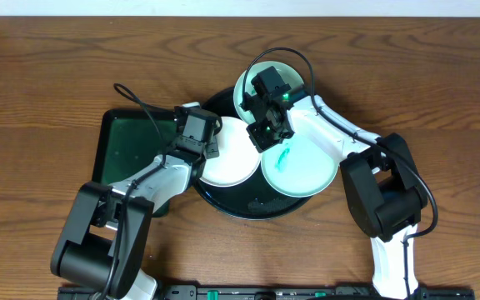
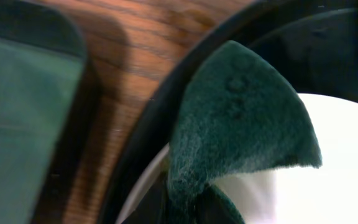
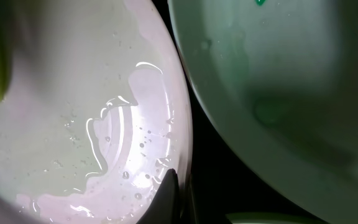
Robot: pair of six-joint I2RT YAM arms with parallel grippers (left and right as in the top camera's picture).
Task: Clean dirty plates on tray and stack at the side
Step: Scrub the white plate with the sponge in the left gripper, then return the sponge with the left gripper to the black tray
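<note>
Three pale plates lie on the round black tray (image 1: 248, 204). My left gripper (image 1: 209, 150) is shut on a dark green scouring pad (image 2: 241, 118) and holds it on the left plate (image 1: 232, 167), by that plate's left edge. This plate (image 3: 73, 124) is wet and shiny. My right gripper (image 1: 265, 137) is shut on its right rim, with one black finger (image 3: 169, 186) on its inner face. The right plate (image 1: 302, 171) carries a green smear (image 1: 283, 157). The far plate (image 1: 247, 83) lies partly under my right wrist.
A rectangular black tray with a green inside (image 1: 127, 150) sits just left of the round tray, on the wooden table (image 1: 48, 75). The round tray's rim (image 2: 142, 143) runs close beside it. The arms' cables loop above both wrists.
</note>
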